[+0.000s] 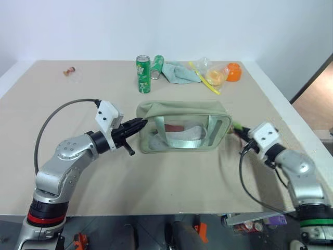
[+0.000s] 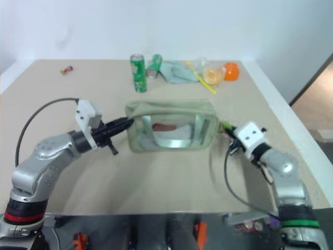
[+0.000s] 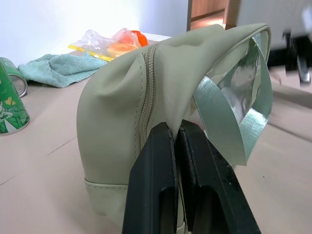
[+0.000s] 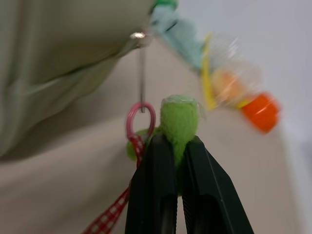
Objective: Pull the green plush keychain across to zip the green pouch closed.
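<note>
The left gripper (image 1: pixel 139 123), left of centre, is clamped on the pouch's (image 1: pixel 182 130) left end, anchoring it at mid-frame. At the pouch's right end the right gripper (image 4: pixel 176 146) pinches the keychain (image 4: pixel 179 117), which hangs off the zip pull. The zip looks closed along the top, so the task seems nearly done. Cans (image 1: pixel 143 74), a cloth (image 1: pixel 179 73) and wrappers (image 1: pixel 216 75) sit well behind at upper centre, blocking nothing.
</note>
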